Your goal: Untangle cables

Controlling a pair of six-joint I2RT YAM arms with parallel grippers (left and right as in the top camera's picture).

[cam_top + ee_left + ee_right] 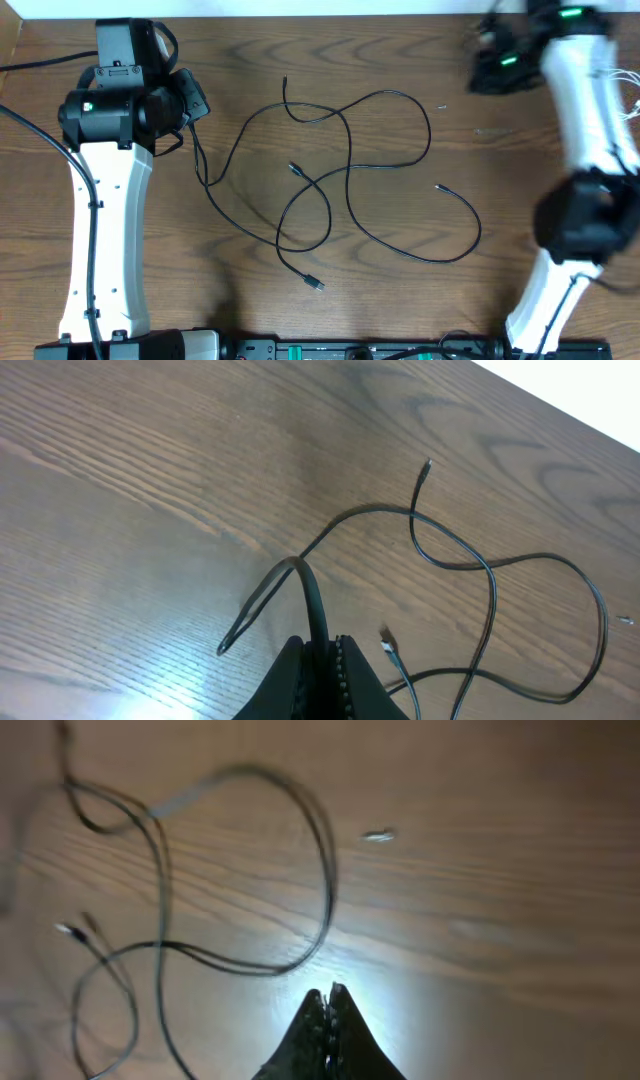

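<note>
Between the left fingers [347, 680] a black cable [311, 595] sits pinched; other cables [326, 880] lie beyond closed right fingers [312, 1028].

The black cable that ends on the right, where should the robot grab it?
Probably just behind its plug end, coming down from the right side with the right gripper. That end lies flat and alone on bare table, clear of the crossings in the middle, so the pinch would catch nothing else. The gripper is shut and must open first.
</note>
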